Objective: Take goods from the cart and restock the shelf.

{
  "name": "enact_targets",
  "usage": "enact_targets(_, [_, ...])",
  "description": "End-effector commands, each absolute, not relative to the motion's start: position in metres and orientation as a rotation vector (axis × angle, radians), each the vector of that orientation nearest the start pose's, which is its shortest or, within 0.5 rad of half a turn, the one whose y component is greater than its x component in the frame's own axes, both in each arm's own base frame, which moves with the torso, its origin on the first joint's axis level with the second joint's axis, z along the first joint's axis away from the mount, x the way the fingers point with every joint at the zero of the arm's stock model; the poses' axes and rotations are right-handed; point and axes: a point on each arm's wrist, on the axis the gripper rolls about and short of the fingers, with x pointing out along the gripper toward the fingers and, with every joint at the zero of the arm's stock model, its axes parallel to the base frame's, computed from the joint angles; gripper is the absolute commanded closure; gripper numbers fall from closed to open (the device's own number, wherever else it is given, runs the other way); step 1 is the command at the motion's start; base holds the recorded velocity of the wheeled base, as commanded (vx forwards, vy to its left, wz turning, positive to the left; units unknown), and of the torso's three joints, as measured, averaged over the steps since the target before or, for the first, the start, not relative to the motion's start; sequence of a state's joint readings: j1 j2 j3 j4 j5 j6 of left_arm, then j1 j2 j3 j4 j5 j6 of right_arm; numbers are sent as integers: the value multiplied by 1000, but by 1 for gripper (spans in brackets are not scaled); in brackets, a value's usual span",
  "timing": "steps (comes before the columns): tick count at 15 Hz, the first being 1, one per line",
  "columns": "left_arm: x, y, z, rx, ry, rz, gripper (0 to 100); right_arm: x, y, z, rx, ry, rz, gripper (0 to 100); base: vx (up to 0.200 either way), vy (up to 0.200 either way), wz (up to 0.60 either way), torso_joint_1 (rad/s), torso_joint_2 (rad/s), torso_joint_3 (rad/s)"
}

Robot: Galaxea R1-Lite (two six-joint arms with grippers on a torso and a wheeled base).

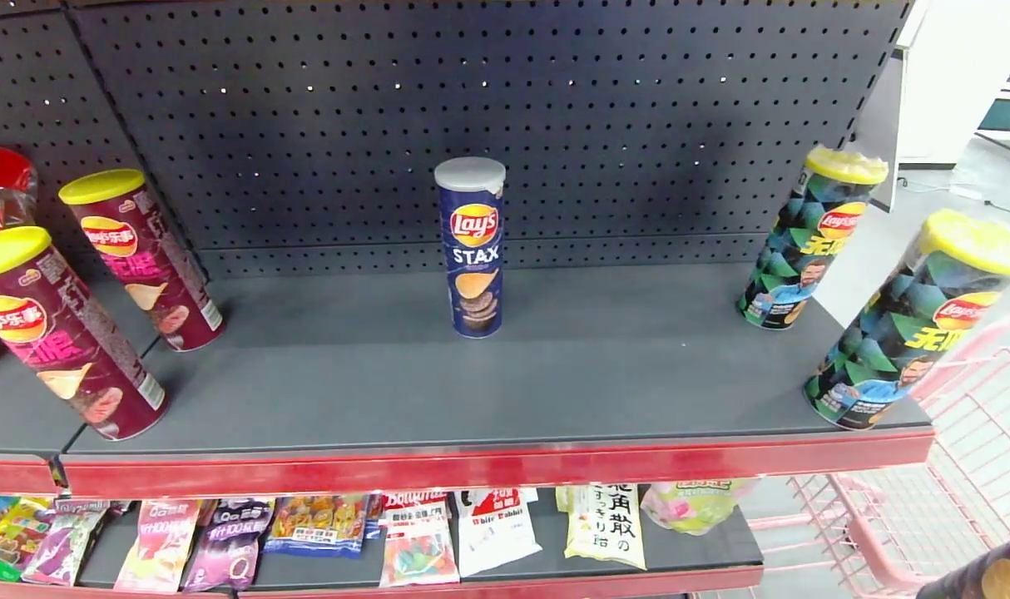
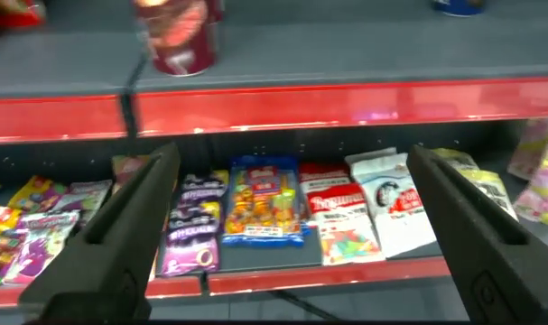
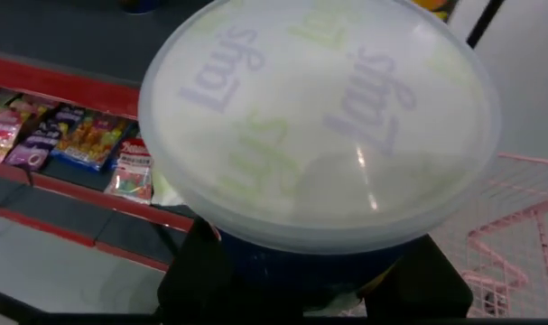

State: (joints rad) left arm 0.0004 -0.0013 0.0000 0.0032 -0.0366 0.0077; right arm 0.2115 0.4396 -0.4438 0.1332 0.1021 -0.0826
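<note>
Grey shelf (image 1: 555,374) boards with red front edges stood before the robot. Nearest, the right gripper (image 3: 310,289) was clenched on a blue chip can (image 3: 319,117), held beside the pink cart (image 1: 971,466). The left gripper (image 2: 292,153) hung released, jaws spread, facing the snack packets (image 2: 264,203) on the lower tier. Farther back, the upper shelf carried two maroon cans (image 1: 143,258), one blue can (image 1: 473,249) at centre and two teal cans (image 1: 809,237), backed by pegboard (image 1: 472,100).

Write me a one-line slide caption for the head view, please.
Grey shelf holding two maroon cans, one blue can and two green cans, with the pink cart at right.
</note>
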Motion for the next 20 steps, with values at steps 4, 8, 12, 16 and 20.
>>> enact_targets(4, [-23, -1, 75, 8, 3, -35, 0, 17, 9, 204, -85, 147, 432, 100, 0, 0, 0, 0, 0, 0])
enact_targets(8, [-23, -1, 75, 8, 3, -35, 0, 20, 11, 209, -90, 147, 538, 100, 150, 0, 0, -4, -1, 3])
enact_targets(12, [-23, -1, 75, 8, 3, -37, 0, 26, 15, 207, -100, 185, 606, 100, 0, 0, 0, 0, 0, 0])
enact_targets(16, [-23, -1, 75, 8, 3, -37, 0, 32, 18, 212, -104, 197, 626, 100, 50, 0, 0, 1, 1, -1])
enact_targets(20, [-23, -1, 75, 6, 4, -37, 0, 34, 21, 213, -110, 202, 674, 100, 50, 0, 0, 1, 1, -1])
